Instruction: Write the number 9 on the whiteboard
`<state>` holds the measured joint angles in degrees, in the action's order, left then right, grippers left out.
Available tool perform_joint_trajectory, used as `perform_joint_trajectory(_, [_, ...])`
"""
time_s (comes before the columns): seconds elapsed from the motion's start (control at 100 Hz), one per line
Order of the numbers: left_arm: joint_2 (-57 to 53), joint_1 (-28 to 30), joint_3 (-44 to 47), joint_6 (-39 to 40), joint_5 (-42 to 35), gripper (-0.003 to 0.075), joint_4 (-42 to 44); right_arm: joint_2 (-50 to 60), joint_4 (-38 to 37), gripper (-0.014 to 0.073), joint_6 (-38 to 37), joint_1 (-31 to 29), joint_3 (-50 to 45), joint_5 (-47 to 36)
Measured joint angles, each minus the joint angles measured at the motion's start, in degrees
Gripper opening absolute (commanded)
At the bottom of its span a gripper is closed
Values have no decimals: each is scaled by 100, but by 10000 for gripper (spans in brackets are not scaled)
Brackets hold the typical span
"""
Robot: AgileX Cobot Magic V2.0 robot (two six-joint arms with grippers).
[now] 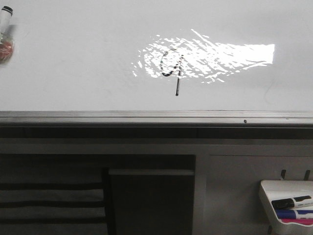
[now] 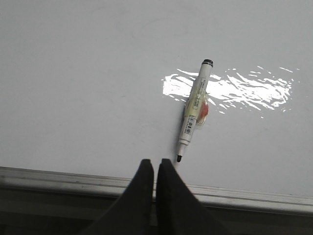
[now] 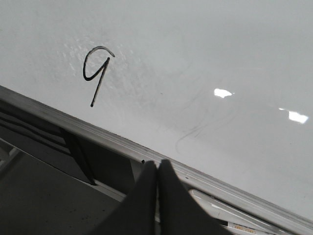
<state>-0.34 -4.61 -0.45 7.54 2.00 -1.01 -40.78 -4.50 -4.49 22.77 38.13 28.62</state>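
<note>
The number 9 (image 1: 172, 68) stands upright on the whiteboard (image 1: 73, 63), tail pointing down toward the rail; glare hides part of its loop. Left hand (image 2: 155, 169) and right hand (image 3: 157, 171) both pressed together, empty.

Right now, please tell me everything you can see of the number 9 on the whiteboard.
The number 9 is a small hand-drawn digit in thin black marker ink on the glossy pale whiteboard. Its rounded loop curves over at the top, and a straight tail slants down toward the grey bottom rail without reaching it. In the front view it lies partly within the bright glare patch. Nothing touches or covers it.
</note>
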Motion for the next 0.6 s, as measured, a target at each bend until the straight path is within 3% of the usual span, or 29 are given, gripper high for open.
perform_joint_trajectory(0.24, [0,0,0,-598,-37,-20,-261,0,0,-72,0,0,0,0])
perform_joint_trajectory(0.6, [0,0,0,-693,-37,-20,-475,0,-10,-72,0,0,0,0])
